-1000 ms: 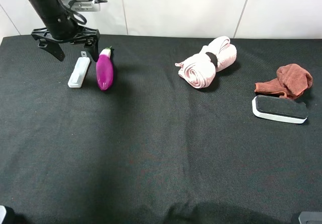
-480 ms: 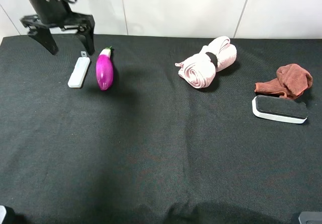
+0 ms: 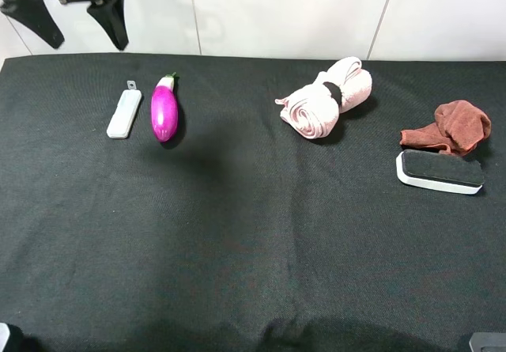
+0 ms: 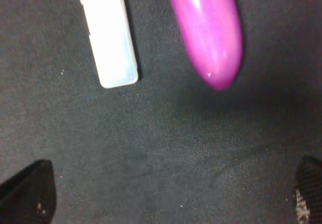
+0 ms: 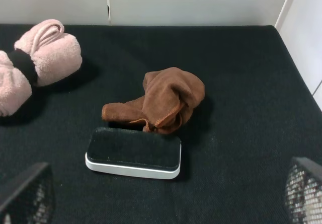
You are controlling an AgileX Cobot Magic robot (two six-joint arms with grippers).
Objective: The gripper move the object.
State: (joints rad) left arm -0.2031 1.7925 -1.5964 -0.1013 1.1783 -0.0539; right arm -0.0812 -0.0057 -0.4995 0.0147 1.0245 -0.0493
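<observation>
Left gripper (image 3: pixel 77 26) hangs with its jaws spread wide and empty above the black cloth table (image 3: pixel 237 233). Just below it I see the flat translucent-white plastic case (image 3: pixel 125 113), with the glossy purple toy eggplant (image 3: pixel 164 112) close beside; neither touches the gripper.

Table (image 3: pixel 253 233): flat top covered edge to edge in black felt-like cloth. Back wall (image 3: pixel 292 12): white panels divided by thin dark vertical seams, meeting the table's far edge. Lighting: even, soft shadows
</observation>
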